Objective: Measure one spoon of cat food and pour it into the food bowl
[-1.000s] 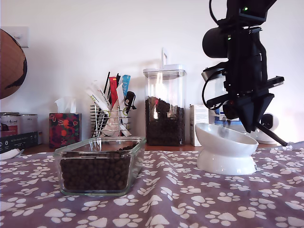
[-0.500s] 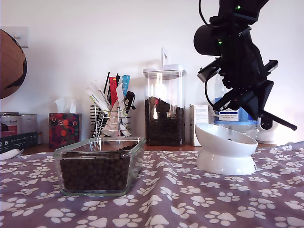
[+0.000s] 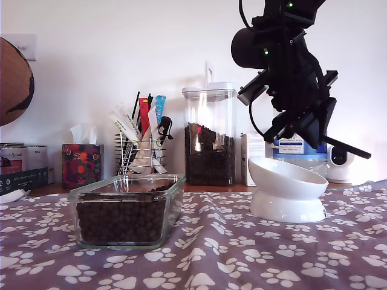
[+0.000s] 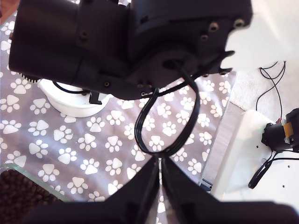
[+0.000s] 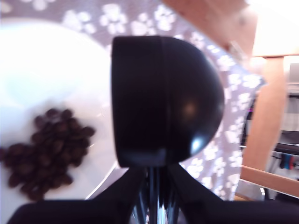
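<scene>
Going from the exterior view's left, you see cat food (image 3: 121, 220) in a glass dish (image 3: 175, 187), then the food bowl (image 3: 284, 190) holding kibble beneath my second gripper (image 5: 152, 186), clamped on the spoon (image 5: 163, 100); my first gripper (image 4: 160, 175) looks nearly closed, empty; no label is legible.

Very little writing can be read. In the exterior view a white label (image 3: 292, 145) on a blue-and-clear bottle (image 3: 296, 151) behind the arm carries dark print too small to make out, and the dark box (image 3: 23, 176) at the exterior view's left edge shows a line of pale lettering that stays illegible. The cans (image 3: 21, 152) above that box bear a script word that cannot be read either; the coloured sachets (image 3: 142, 118) in the wire holder show print too fine to tell.
</scene>
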`<action>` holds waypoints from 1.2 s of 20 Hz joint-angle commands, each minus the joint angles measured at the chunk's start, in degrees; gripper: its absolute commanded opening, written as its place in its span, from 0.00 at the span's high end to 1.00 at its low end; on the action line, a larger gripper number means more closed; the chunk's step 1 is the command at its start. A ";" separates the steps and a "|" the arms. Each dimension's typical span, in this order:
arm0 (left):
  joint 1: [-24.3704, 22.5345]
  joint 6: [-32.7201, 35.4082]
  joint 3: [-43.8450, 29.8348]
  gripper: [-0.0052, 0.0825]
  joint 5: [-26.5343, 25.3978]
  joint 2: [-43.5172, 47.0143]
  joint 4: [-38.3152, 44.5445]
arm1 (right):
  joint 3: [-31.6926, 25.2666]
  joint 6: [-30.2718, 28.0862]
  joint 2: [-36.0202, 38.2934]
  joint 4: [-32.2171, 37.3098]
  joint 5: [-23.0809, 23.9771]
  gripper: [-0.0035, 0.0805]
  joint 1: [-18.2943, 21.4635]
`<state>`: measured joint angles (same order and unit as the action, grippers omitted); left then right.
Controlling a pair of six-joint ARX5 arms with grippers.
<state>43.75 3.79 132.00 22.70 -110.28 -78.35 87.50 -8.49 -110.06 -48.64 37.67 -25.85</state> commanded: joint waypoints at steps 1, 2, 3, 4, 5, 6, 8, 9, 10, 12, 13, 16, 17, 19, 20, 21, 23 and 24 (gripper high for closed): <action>0.07 1.29 -0.33 0.96 -2.36 2.01 0.17 | 0.04 0.74 -0.02 -1.29 -4.96 0.97 0.87; -0.09 1.51 -0.33 0.96 -4.92 2.36 0.20 | 0.07 1.75 0.09 -2.27 -9.97 0.97 1.44; -0.28 1.84 -0.35 0.96 -7.06 2.69 0.20 | 0.07 3.41 0.13 -2.93 -14.08 0.97 2.12; -0.63 1.95 -0.35 0.96 -8.68 3.19 0.20 | 0.07 5.11 0.22 -3.39 -18.53 0.97 3.15; -1.14 2.19 -0.33 0.96 -9.29 3.72 0.31 | 0.07 6.01 0.48 -3.93 -22.16 0.97 4.00; -1.88 2.25 -0.35 0.96 -9.38 4.22 0.48 | 0.07 6.60 0.83 -4.28 -25.42 0.97 4.68; -3.65 2.32 -0.35 0.96 -9.33 4.98 0.50 | 0.04 6.58 2.34 -4.76 -29.81 0.97 6.01; -4.48 2.32 -0.39 0.96 -9.29 5.33 0.50 | 0.04 6.56 3.34 -4.81 -32.39 0.97 6.58; -5.25 2.34 -0.39 0.96 -9.29 5.66 0.52 | 0.04 6.56 4.52 -5.05 -35.01 0.97 7.26; -6.40 2.34 -0.39 0.96 -9.22 6.29 0.61 | 0.04 6.54 7.17 -6.03 -41.05 0.97 8.83; -6.80 2.38 -0.39 0.96 -9.20 6.58 0.76 | 0.04 6.54 8.31 -6.69 -44.28 0.97 9.49; -7.06 2.43 -0.42 0.96 -9.05 7.34 1.84 | 0.04 6.08 11.06 -9.38 -53.29 0.97 11.67; -7.06 2.40 -0.42 0.96 -9.05 7.67 2.40 | 0.04 5.57 11.89 -9.81 -55.39 0.97 12.26; -7.04 2.38 -0.42 0.96 -8.87 8.09 4.13 | 0.04 5.38 13.97 -9.05 -57.37 0.97 13.22; -7.04 2.36 -0.42 0.96 -8.63 8.11 5.01 | 0.04 5.09 15.19 -8.44 -57.44 0.97 13.55; -7.04 2.32 -0.42 0.96 -8.55 8.24 5.51 | 0.04 4.55 16.46 -8.02 -57.46 0.97 13.64; -7.04 2.29 -0.46 0.96 -8.20 8.24 6.60 | 0.00 3.56 19.45 -7.54 -57.48 0.97 13.64; -7.04 2.29 -0.68 0.96 -8.20 8.24 7.34 | -0.02 3.54 21.00 -6.91 -57.46 0.97 13.64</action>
<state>36.60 6.00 132.00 14.26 -103.31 -71.79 87.53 -4.58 -92.29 -56.27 -19.40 -12.03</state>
